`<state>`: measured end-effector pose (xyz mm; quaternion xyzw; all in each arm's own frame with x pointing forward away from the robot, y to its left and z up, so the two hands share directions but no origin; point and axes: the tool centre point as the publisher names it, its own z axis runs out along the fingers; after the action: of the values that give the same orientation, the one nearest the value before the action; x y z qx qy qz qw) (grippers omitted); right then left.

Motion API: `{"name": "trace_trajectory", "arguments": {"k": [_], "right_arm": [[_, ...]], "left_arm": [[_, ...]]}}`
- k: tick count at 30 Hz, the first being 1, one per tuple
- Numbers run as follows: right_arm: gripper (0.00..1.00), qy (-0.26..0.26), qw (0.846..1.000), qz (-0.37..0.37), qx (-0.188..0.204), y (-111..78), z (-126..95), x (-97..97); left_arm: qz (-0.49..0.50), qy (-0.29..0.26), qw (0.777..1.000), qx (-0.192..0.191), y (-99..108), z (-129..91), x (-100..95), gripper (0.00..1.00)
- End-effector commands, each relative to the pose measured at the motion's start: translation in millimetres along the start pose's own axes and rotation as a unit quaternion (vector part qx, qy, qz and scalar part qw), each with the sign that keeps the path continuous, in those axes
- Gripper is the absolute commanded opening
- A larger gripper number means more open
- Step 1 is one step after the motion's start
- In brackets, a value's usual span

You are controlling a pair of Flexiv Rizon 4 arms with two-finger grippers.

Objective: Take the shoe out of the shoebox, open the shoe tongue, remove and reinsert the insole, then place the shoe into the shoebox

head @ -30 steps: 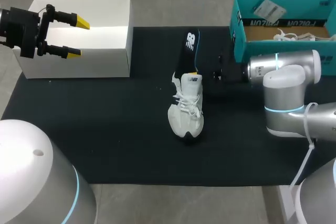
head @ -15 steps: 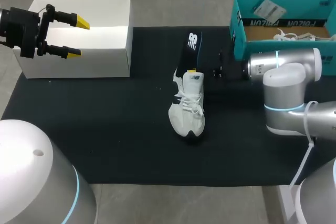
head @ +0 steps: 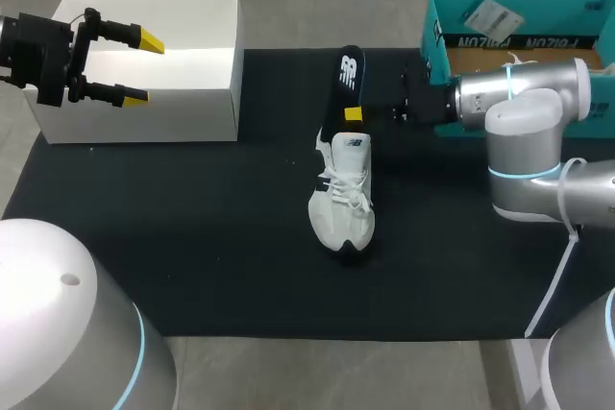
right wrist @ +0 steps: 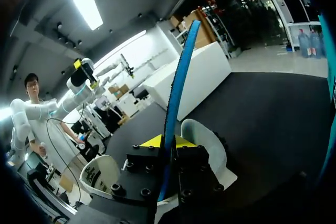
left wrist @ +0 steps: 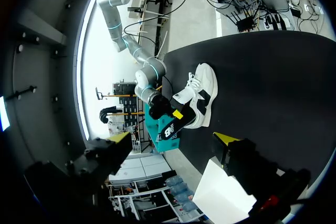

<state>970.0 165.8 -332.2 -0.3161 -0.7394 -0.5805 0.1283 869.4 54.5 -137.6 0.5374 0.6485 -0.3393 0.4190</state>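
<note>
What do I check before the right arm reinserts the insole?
1. Grip: insole clamped between both fingers of the right pincer - ok.
2. Insole fully out of the shoe: its lower end meets the collar in the head view - cannot tell.
3. Shoe upright on its sole on the mat - ok.
4. Tongue pulled open enough - cannot tell.
5. Left pincer open, over the white box, away from the shoe - ok.

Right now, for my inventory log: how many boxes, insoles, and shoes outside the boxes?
Boxes: 2 (white box, teal box)
Shoes outside the boxes: 1 (white shoe)
Insoles: 1 (black insole, in the right pincer)
Total: 4
</note>
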Motion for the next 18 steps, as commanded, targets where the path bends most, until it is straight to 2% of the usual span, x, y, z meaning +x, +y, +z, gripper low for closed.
{"name": "trace_trajectory", "arguments": {"k": [1,6,14,17,18], "right_arm": [[0.0,0.003,1.0,0.011,0.023,-4.2,4,-2.2],[0.0,0.008,0.999,0.03,0.044,-21.1,7,2.1],[0.0,0.011,0.997,0.052,0.051,-42.1,8,11.4],[0.0,0.016,0.997,0.057,0.05,-44.2,8,14.2],[0.24,0.016,0.997,0.056,0.05,-43.7,7,14.2]], "left_arm": [[0.0,0.001,1.0,0.0,0,0,-0.2,1.0],[0.0,0.001,1.0,0.0,0,0,-0.2,1.0],[0.0,0.001,1.0,0.0,0,0,-0.2,1.0],[0.0,0.001,1.0,0.0,0,0,-0.2,1.0],[0.0,0.001,1.0,0.0,0,0,-0.2,1.0]]}}
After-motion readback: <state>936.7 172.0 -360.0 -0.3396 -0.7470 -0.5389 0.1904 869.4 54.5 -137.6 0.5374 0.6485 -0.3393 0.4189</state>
